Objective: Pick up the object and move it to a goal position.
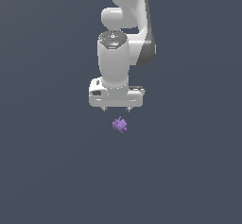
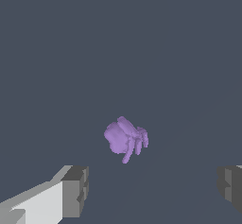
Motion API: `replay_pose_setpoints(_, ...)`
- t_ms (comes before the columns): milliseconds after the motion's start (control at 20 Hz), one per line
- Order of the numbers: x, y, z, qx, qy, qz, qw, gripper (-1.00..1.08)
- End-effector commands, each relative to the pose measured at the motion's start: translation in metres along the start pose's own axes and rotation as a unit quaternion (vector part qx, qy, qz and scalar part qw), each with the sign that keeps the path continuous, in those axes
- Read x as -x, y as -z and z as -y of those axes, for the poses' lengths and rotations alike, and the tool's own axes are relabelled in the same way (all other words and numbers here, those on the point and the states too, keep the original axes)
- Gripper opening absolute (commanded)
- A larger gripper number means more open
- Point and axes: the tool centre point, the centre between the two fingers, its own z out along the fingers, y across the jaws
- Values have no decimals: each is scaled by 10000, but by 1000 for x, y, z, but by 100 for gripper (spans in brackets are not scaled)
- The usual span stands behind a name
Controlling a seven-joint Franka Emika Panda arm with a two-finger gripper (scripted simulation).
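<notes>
Purple spiky lump (image 1: 119,124) lies on the plain grey floor (image 1: 47,171) just past the white gripper (image 1: 116,108), untouched, while the wrist view shows both fingers (image 2: 75,190) spread wide apart and grasping nothing.

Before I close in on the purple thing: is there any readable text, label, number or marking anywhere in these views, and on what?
None: neither view shows a word, number, brand or sign.
Arm's top cap: faint light and green specks, too small to read as anything.
Purple object: plain, no marking.
Gripper, fingers: plain white and grey, no label.
</notes>
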Motion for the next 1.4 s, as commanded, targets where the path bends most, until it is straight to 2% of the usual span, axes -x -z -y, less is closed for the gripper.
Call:
replay_pose_setpoints(0, 0, 0, 0, 0, 0, 0, 10000, 100)
replay_pose_setpoints(550, 9, -6, -34, 114, -264, 92, 9995, 100)
replay_pose_setpoints(950, 9, -9, -31, 112, -104, 95, 9998, 100)
replay_pose_setpoints(1350, 8, -26, -25, 112, 548, 119, 9984, 100)
